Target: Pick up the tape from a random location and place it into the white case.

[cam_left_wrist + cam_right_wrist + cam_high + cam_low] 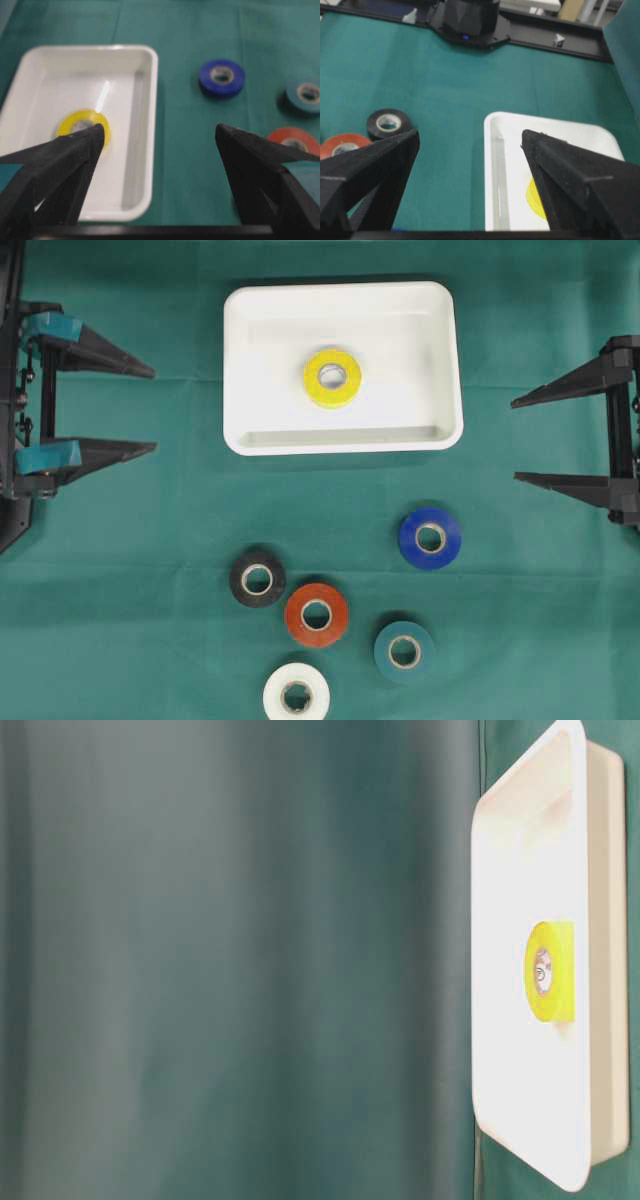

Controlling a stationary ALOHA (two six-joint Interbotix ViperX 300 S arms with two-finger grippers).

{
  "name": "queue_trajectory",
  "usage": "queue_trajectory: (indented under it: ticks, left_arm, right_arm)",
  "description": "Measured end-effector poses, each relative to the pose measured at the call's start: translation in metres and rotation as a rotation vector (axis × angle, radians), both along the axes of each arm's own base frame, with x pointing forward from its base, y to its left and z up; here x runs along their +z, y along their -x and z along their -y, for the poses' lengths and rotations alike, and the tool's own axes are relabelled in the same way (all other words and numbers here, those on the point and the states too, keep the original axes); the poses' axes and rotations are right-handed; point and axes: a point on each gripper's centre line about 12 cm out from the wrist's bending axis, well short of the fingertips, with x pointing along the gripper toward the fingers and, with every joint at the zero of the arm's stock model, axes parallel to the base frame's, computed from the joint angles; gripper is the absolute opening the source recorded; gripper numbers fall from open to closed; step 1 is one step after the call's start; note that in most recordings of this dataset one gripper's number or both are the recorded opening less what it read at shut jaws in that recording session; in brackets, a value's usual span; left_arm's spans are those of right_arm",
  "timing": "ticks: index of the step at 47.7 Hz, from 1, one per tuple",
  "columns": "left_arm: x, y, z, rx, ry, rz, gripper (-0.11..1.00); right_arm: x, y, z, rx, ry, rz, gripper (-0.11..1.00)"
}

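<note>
The white case (250,330) sits at the upper middle of the green cloth. A yellow tape roll (332,377) lies flat inside it, also seen in the table-level view as the yellow tape roll (550,971) in the white case (500,870). My left gripper (150,408) is open at the left edge, well clear of the case, with nothing between its fingers. My right gripper (515,438) stands open at the right edge, also empty. In the left wrist view the gripper (159,131) frames the case (145,100) and the yellow roll (80,120). The right wrist view shows its gripper (470,137) clear of the case's rim (492,150).
Several loose tape rolls lie on the cloth below the case: blue (430,537), black (257,578), red-orange (316,615), teal (404,651) and white (296,695). The other arm's base (470,20) stands at the far side of the right wrist view.
</note>
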Motion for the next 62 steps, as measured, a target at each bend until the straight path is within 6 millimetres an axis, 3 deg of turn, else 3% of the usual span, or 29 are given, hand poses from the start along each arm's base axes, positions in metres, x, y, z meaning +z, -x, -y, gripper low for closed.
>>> queue_trajectory:
  ticks: [19,42,62]
  left_arm:
    - [-0.05,0.01,0.003,-0.011,-0.004,0.052,0.97]
    - [-0.051,0.01,0.004,-0.014,-0.002,0.068,0.97]
    - [-0.051,0.01,0.013,-0.058,0.002,0.066,0.97]
  right_arm:
    - [-0.006,0.0,0.0,-0.003,0.0,-0.046,0.92]
    - [-0.008,0.001,-0.002,0.007,-0.007,-0.063,0.92]
    - [-0.013,0.004,-0.033,0.149,-0.014,-0.105,0.92]
